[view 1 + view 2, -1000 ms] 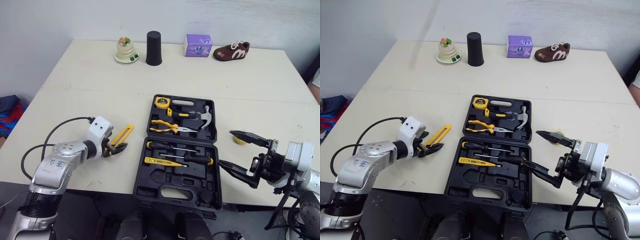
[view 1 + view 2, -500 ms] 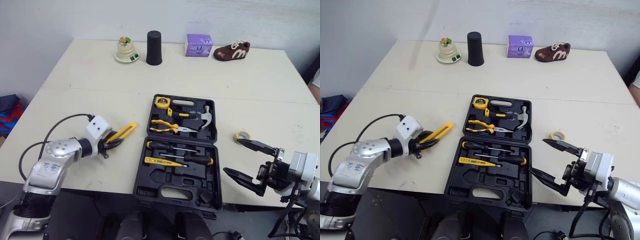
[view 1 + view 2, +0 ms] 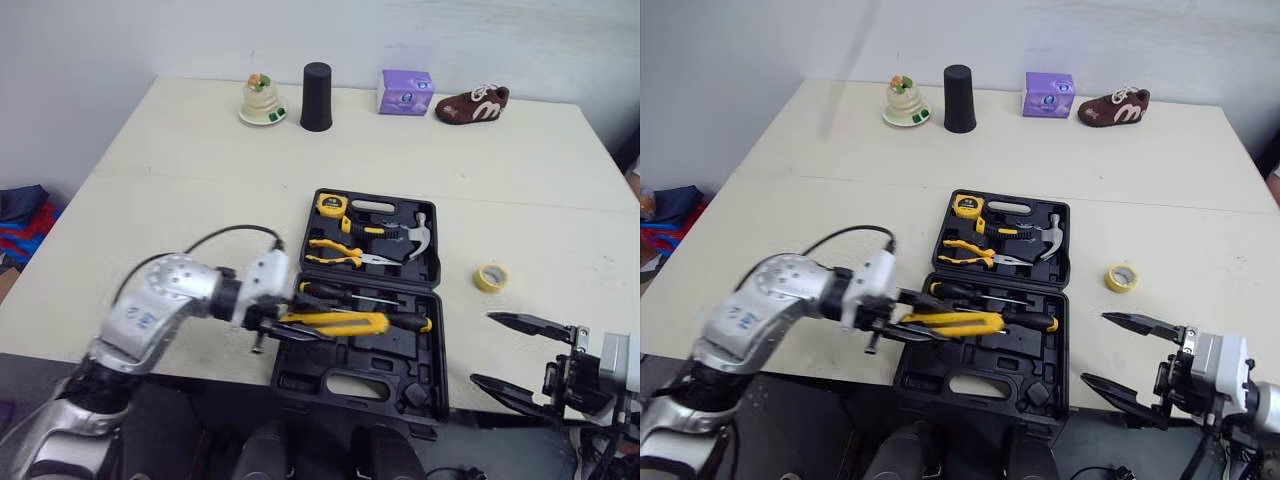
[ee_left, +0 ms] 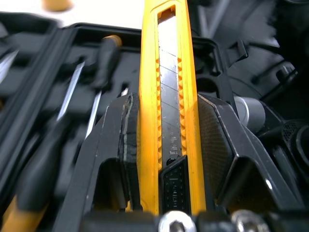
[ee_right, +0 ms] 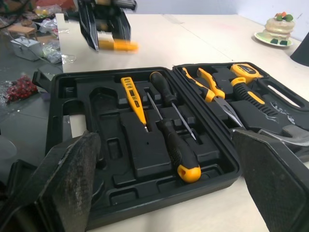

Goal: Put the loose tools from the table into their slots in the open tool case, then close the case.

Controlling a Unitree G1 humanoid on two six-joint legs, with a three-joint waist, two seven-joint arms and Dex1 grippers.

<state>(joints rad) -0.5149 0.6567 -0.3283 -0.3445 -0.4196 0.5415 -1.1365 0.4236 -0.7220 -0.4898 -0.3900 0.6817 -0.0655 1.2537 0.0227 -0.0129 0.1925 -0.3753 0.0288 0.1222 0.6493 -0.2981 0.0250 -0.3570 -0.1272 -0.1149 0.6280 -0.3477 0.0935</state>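
Operator: State of the left gripper [image 3: 275,322]?

Technician: Both fingers are clamped on the yellow utility knife [image 3: 335,321], one against each side of its body. The knife lies level and points toward the robot's right.

Operator: Location of the knife?

Technician: Over the near half of the open tool case [image 3: 975,385], across the row of screwdrivers [image 5: 176,147]. Whether it touches the case cannot be determined.

Operator: State of the right gripper [image 3: 1094,348]?

Technician: Fingers spread wide, holding nothing. It sits at the near edge of the table [image 3: 180,170], to the right of the case and apart from it.

Operator: Contents of the case?

Technician: The far half holds the tape measure [image 3: 328,205], pliers [image 3: 340,255] and hammer [image 3: 415,232]. The near half holds a yellow tester [image 5: 133,96] beside the screwdrivers.

Operator: Loose items?

Technician: A yellow tape roll [image 3: 490,277] lies flat on the table, just right of the case.
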